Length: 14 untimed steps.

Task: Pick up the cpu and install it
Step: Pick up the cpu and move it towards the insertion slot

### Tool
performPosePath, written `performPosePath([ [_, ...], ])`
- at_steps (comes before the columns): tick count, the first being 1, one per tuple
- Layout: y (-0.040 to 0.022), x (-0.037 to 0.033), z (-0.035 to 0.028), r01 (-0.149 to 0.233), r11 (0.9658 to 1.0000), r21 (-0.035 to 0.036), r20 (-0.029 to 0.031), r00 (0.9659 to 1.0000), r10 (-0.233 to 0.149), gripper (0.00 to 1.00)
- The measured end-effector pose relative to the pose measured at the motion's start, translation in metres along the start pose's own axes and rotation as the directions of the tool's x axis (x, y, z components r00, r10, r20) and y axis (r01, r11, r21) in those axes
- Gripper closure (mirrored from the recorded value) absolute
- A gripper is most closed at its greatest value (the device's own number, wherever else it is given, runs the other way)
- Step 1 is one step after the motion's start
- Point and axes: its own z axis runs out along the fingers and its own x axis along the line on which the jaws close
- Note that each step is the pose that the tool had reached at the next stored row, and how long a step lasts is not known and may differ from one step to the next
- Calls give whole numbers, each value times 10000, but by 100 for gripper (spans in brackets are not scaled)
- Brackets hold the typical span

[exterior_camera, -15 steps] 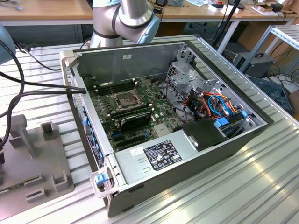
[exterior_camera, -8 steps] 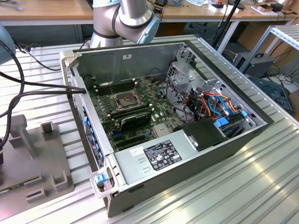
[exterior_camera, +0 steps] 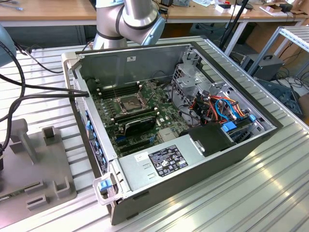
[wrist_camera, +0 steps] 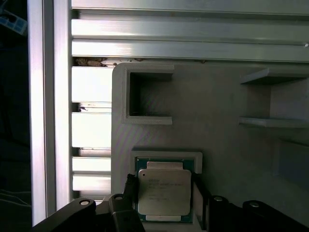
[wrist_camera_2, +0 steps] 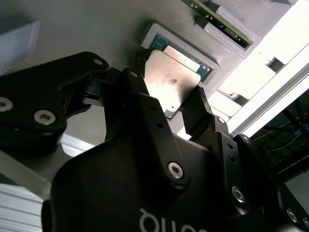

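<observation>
The cpu, a small flat square chip with a dull silver top on a green base, lies in a shallow recess of a grey holder. In both wrist views my gripper is right over it, one black finger pressed against each of two opposite edges. The chip still sits level in its recess. In the exterior view the green motherboard lies in the open computer case, its dark square socket uncovered near the middle.
The grey holder with slots and posts stands on the slatted aluminium table at the exterior view's left. Black cables run to the case. The arm rises behind it. Drive cage and power supply crowd the case.
</observation>
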Motion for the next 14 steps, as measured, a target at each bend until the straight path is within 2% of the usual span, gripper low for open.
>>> performPosePath([
  [2, 0, -1, -8, 0, 10000, -4, 6, 10000, 0, 45],
  [10, -4, 0, -130, 0, 10000, 3, 1, 10000, 0, 45],
  [13, -6, 0, -193, 0, 10000, 13, 0, 10000, 0, 45],
  [14, -7, 0, -231, 0, 10000, 16, 0, 10000, 0, 45],
])
